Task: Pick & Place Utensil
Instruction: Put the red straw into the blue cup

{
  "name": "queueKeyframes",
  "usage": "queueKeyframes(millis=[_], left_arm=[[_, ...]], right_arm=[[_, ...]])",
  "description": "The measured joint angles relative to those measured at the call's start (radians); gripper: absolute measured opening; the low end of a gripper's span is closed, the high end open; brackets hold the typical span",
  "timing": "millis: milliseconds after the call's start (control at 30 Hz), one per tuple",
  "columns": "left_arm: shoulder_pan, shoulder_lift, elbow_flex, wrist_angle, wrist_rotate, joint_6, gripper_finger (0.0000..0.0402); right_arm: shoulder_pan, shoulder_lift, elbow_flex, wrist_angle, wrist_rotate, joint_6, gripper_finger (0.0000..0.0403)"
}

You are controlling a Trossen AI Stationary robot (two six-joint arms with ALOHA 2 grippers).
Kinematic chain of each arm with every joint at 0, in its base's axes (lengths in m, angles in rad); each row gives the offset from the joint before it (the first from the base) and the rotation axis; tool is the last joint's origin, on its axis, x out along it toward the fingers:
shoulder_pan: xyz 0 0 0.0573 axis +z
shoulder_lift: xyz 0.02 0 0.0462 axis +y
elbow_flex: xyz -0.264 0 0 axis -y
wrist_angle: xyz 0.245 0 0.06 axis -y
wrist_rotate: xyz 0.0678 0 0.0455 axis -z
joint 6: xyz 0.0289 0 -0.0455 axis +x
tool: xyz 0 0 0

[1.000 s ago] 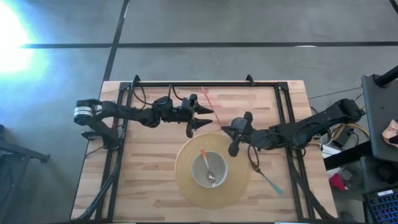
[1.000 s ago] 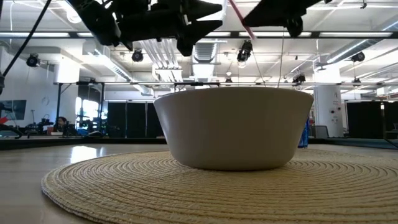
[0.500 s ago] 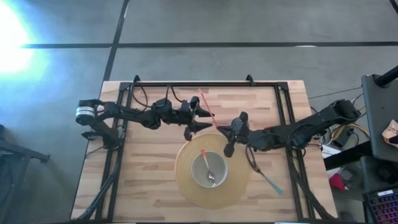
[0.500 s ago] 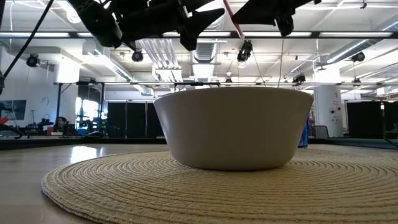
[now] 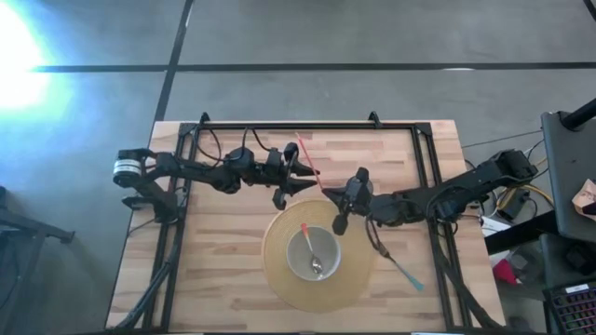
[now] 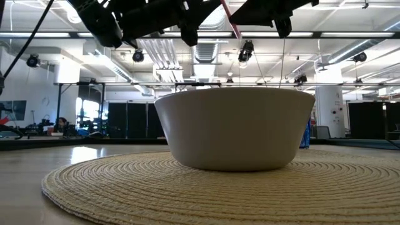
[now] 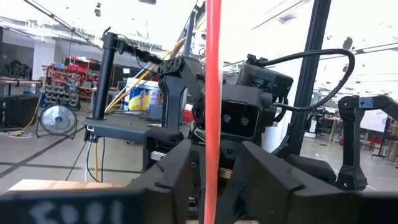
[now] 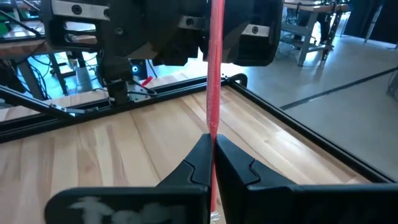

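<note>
A handover is in hand above the table's middle, toward its far edge: the right gripper [image 5: 328,194] is clamped on the thin red plastic utensil [image 5: 308,152]. The left gripper [image 5: 308,179] stands half-open around it, not visibly gripping. Next, the left must close firmly before the right lets go.

Red utensil [image 7: 212,93]: cut off at the top and bottom edges of the left wrist view, so neither end shows there; in the right wrist view its lower part disappears between the right tool's [image 8: 212,158] dark fingers.
Left tool [image 7: 214,171]: contact with the red utensil cannot be told; the gap is shadowed.
Bowl [image 6: 234,128]: from the low view its inside is hidden behind its own wall.
Both arms: in the low view they are cut off by the top edge.
Blue-tipped utensil [image 5: 402,270]: too small from above to tell its kind.
Worktop [image 5: 223,270]: partly covered by the woven mat [image 5: 279,279].
</note>
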Motion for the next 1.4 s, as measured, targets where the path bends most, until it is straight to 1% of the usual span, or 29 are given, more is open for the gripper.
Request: queueKeyframes(millis=[233, 300, 633, 700, 800, 1000, 1133, 1233, 1300, 1400], left_arm=[[0.0, 0.0, 0.0, 0.003, 0.0, 0.005, 0.002], [0.0, 0.0, 0.0, 0.003, 0.0, 0.005, 0.0007], [0.0, 0.0, 0.0, 0.001, 0.0, 0.004, 0.0001], [0.0, 0.0, 0.0, -0.002, 0.0, 0.003, 0.0001], [0.0, 0.0, 0.0, -0.008, 0.0, 0.003, 0.0001], [0.0, 0.0, 0.0, -0.048, -0.006, 0.003, 0.0], [0.0, 0.0, -0.002, -0.103, -0.026, 0.003, 0.0], [0.0, 0.0, -0.003, -0.145, -0.03, 0.003, 0.0], [0.0, 0.0, -0.003, -0.171, -0.028, 0.003, 0.0], [-0.003, 0.0, -0.004, -0.221, -0.024, 0.007, 0.0]], right_arm=[[-0.001, 0.003, 0.0, 0.0, 0.0, 0.003, 0.0008], [0.0, 0.003, 0.0, 0.0, 0.0, 0.003, 0.0008], [0.0, 0.003, 0.0, -0.007, 0.0, 0.004, 0.0009], [0.0, 0.003, 0.0, -0.009, 0.0, 0.004, 0.0014], [0.0, 0.003, 0.0, -0.011, -0.001, 0.015, 0.0034], [0.0, -0.005, 0.0, -0.016, -0.002, 0.016, 0.0096], [0.001, -0.059, 0.0, -0.061, -0.006, 0.018, 0.0131], [0.001, -0.109, 0.0, -0.086, -0.009, 0.004, 0.0149], [0.001, -0.141, 0.0, -0.084, -0.01, -0.038, 0.0158], [0.0, -0.187, 0.0, -0.078, -0.053, -0.102, 0.0166]])
